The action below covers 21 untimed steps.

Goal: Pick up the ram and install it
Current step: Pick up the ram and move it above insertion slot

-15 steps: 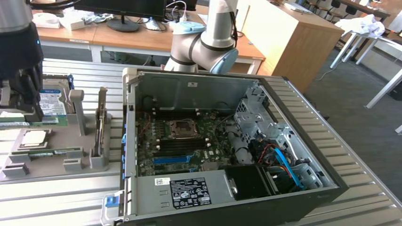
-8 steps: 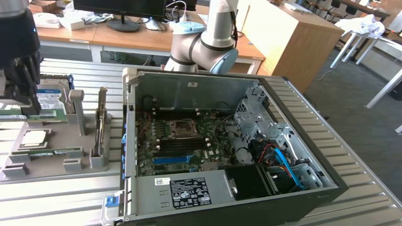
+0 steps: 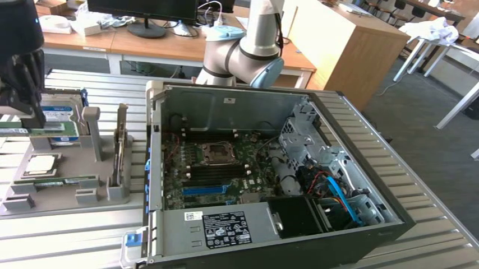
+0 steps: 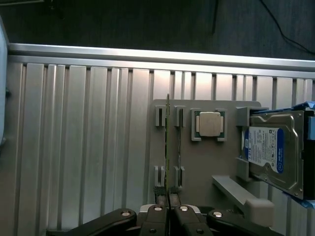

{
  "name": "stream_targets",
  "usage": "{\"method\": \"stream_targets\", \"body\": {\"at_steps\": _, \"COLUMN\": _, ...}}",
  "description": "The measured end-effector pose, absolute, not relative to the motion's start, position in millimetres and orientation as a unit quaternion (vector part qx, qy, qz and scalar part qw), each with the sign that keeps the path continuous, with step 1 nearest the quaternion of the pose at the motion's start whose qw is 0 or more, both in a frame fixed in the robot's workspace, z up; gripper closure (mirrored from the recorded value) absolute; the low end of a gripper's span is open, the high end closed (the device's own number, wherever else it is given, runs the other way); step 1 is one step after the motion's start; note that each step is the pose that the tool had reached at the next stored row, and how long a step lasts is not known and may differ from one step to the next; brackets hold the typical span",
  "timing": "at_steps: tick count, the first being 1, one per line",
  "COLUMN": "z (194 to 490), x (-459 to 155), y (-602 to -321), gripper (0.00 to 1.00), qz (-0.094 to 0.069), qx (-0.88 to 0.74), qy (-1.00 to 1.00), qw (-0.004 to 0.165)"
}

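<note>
The ram point(image 4: 168, 142) is a thin green stick, seen edge-on in the wrist view and running straight out from between my fingers. My gripper point(image 4: 168, 216) is shut on its middle. At the exterior view's left, the gripper point(image 3: 31, 126) hangs over the grey parts tray point(image 3: 67, 196) with the ram point(image 3: 60, 133) held level a little above it. A second green stick point(image 3: 60, 182) lies in the tray's holders, and in the wrist view this second stick point(image 4: 179, 142) stands beside the held one.
On the tray sit a silver processor chip point(image 4: 210, 124) and a hard drive point(image 4: 268, 152) with a blue-and-white label. The open computer case point(image 3: 224, 106) stands at the exterior view's right of the tray, its motherboard point(image 3: 217, 174) exposed. Everything rests on a ribbed metal table point(image 4: 74, 147).
</note>
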State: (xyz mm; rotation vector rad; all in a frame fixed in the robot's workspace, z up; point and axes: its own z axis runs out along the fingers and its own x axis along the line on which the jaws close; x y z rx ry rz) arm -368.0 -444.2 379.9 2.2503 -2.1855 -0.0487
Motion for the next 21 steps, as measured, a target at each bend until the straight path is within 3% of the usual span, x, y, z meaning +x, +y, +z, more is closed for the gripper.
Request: {"method": "stream_targets", "body": {"at_steps": 21, "z": 403, "x": -368, "y": -444, "gripper": 0.89, "qz": -0.016, "qx": 0.717, "qy": -0.697, "qw": 0.002}}
